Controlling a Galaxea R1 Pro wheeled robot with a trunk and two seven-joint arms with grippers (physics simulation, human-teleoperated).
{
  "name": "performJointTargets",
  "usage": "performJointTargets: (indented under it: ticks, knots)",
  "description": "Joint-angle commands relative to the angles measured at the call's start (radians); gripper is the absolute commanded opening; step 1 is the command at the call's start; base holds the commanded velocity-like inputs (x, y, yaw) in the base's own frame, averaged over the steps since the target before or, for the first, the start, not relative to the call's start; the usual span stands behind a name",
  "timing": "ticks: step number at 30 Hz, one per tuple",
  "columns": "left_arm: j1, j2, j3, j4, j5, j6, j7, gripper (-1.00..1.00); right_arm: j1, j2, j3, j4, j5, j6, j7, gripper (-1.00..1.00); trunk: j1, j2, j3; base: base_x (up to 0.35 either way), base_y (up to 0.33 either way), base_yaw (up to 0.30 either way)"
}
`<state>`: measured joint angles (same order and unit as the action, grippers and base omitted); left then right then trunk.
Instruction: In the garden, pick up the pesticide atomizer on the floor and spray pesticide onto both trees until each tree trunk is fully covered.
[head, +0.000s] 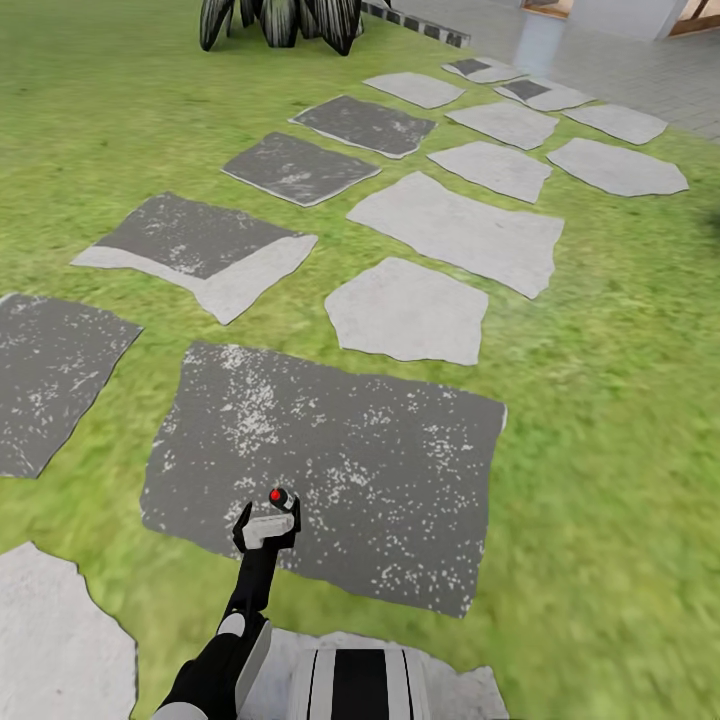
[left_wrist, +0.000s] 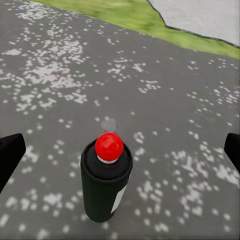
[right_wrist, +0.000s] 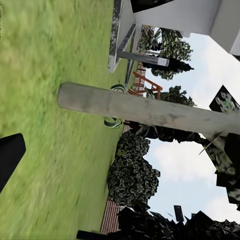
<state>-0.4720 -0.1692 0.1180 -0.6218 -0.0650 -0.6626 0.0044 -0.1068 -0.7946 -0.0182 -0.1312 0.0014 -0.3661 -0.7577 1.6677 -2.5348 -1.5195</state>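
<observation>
Left end effector (left_wrist: 120, 150) open astride pesticide atomizer (left_wrist: 106, 182); label mostly hidden.

The pesticide atomizer (left_wrist: 106, 182), a dark bottle with a red dot on top, stands upright on grey stone paving (left_wrist: 60, 75) between the left gripper (left_wrist: 120, 152) fingers; a pale tree trunk (right_wrist: 145, 111) lies ahead of the right gripper.

The pesticide atomizer (left_wrist: 106, 181) stands upright on a paving slab (head: 400, 480), between the fingers of my left gripper (head: 268, 528), just ahead of my base. More slabs (head: 455, 230) run ahead across the lawn (head: 620, 400). Far ahead, left, sits a striped-leaved plant (head: 280, 20). A tree trunk (right_wrist: 145, 110) rises from grass.
</observation>
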Motion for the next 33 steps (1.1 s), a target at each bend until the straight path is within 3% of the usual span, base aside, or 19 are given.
performJointTargets:
  ticks: [1, 33]
  knots:
    - [0.000, -0.001, 0.005, 0.000, -0.007, -0.003, 0.000, 1.00, -0.001, 0.000, -0.002, 0.001, 0.000, -0.005, 0.000, 1.00, 0.000, 0.000, -0.001, 0.000, 0.000, 0.000]
    - [0.000, -0.001, 0.005, -0.004, -0.007, -0.006, 0.001, 1.00, -0.001, 0.000, -0.002, 0.001, 0.000, -0.005, 0.000, 1.00, 0.007, -0.004, -0.066, 0.000, 0.000, 0.000]
